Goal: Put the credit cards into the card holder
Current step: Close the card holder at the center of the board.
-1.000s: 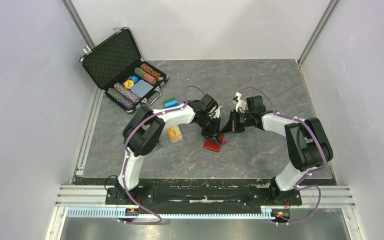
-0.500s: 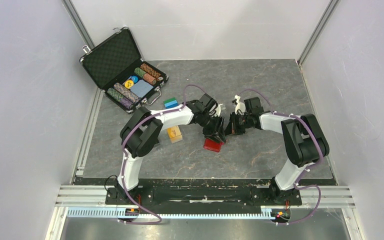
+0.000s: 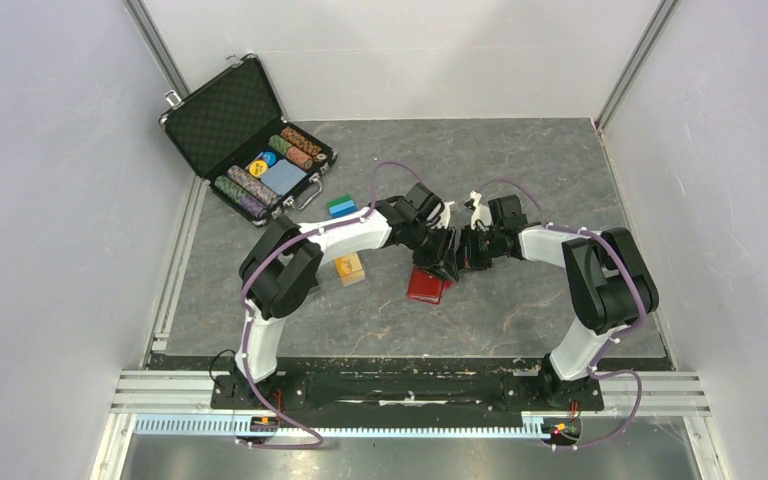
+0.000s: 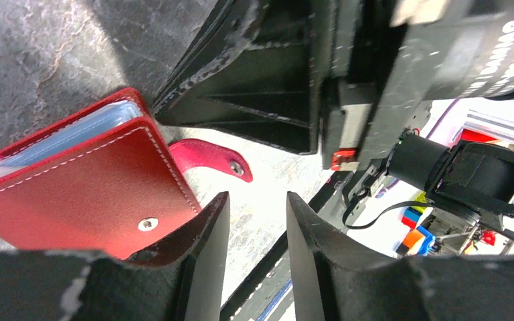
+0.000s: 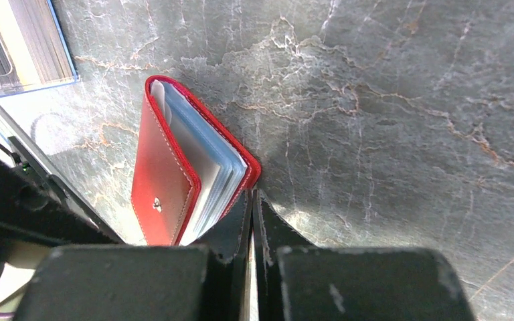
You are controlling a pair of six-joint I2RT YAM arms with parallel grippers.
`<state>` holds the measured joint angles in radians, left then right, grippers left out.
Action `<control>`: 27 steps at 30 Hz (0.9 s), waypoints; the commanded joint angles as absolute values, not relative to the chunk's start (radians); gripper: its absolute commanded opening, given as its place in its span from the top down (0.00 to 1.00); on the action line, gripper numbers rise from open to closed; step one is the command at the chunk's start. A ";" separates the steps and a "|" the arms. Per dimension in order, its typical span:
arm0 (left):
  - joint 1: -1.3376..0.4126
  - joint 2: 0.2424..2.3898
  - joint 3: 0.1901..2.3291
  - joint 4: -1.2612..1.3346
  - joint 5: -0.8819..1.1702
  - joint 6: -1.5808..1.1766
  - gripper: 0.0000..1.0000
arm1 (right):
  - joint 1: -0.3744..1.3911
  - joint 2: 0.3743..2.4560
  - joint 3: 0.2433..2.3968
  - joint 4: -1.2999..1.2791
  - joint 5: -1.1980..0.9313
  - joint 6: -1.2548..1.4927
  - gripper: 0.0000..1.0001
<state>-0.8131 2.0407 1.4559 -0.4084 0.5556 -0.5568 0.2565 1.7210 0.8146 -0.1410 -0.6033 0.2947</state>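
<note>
The red card holder (image 3: 427,285) lies folded on the grey table; its clear inner sleeves (image 5: 211,170) show at the edge and its snap strap (image 4: 207,158) hangs loose. My left gripper (image 4: 254,208) is open just beside the card holder (image 4: 87,194), with nothing between its fingers. Hard against the card holder's corner (image 5: 174,174) my right gripper (image 5: 251,199) is shut, and I see nothing in it. Both grippers meet above the card holder, left (image 3: 442,260) and right (image 3: 465,252). Orange-gold credit cards (image 3: 348,268) sit left of it.
An open black chip case (image 3: 222,118) with poker chips stands at the back left. A small blue and green block (image 3: 340,205) lies near the left arm. A pale flat thing with a blue rim (image 5: 20,47) shows beyond the card holder.
My left gripper has opened, let go of the card holder and shifted right toward the right gripper. The card holder now lies flatter and folded. The right gripper stayed shut.
</note>
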 commanded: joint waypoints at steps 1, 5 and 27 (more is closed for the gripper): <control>-0.828 2.058 1.530 -0.450 0.523 -0.531 0.58 | 0.259 1.712 0.805 -0.138 -0.591 0.274 1.00; -0.830 2.075 1.555 -0.462 0.513 -0.526 0.62 | 0.260 1.708 0.800 -0.139 -0.589 0.272 1.00; -0.774 1.856 1.426 -0.429 0.412 -0.531 0.64 | 0.259 1.547 0.878 -0.139 -0.599 0.248 1.00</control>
